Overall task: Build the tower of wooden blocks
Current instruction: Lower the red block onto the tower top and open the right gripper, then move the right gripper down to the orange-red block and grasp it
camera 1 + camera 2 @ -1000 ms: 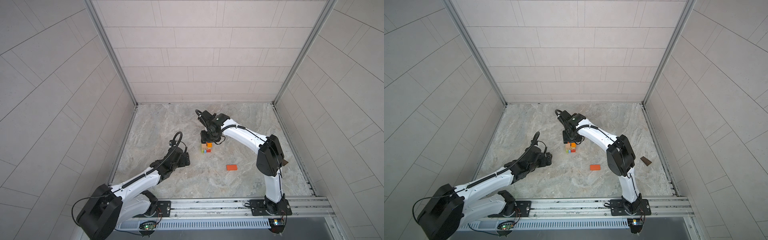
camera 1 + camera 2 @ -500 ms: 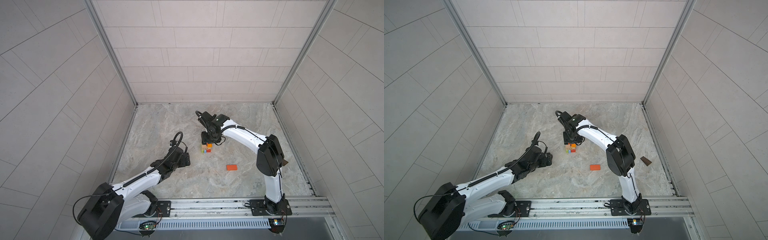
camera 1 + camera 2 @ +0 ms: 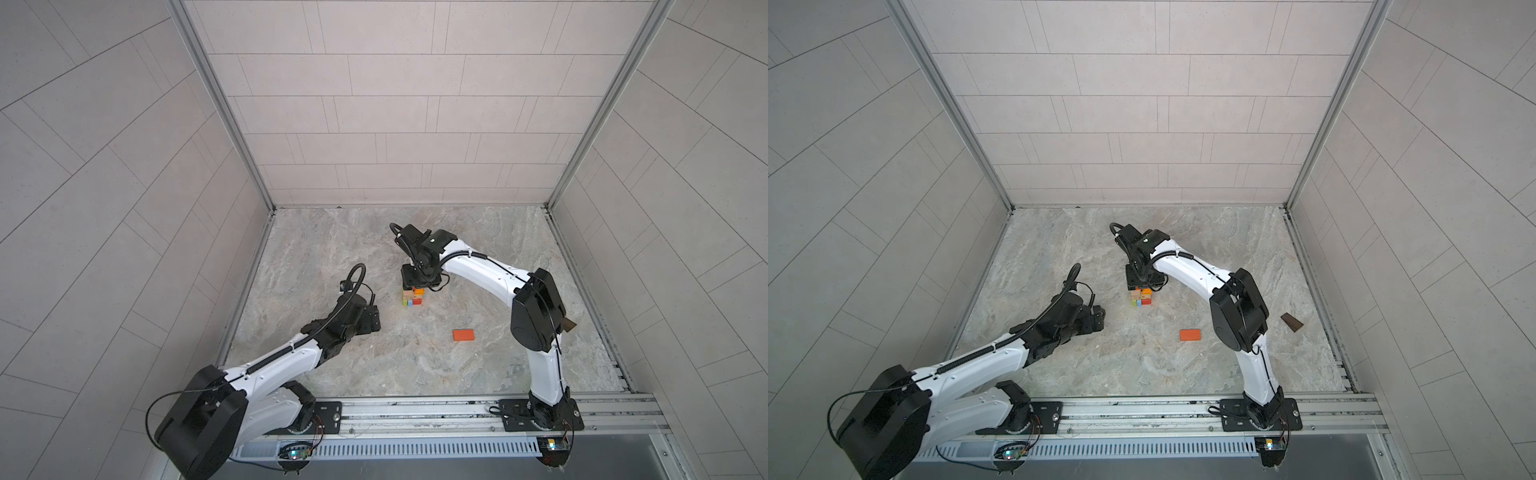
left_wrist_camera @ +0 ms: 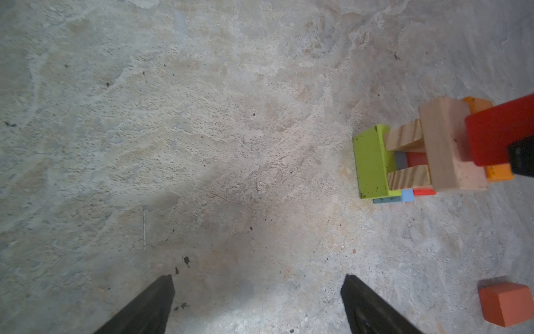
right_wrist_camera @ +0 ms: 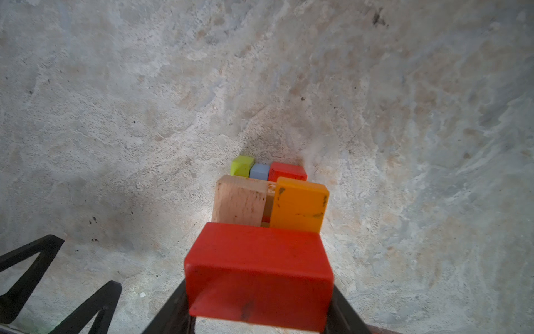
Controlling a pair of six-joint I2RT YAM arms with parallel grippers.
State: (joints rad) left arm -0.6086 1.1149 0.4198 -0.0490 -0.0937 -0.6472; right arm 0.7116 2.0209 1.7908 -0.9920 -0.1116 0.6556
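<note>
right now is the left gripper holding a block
No, the left gripper is open over the bare floor, nothing between its jaws; the tower stands apart from it.

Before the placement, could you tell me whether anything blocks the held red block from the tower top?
Nothing visible does; the red block in the right end effector is directly over the tower's tan plank and orange plank.

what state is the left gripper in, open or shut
Open: in the left wrist view the left gripper has its fingers spread wide over bare floor, nothing between them.
</note>
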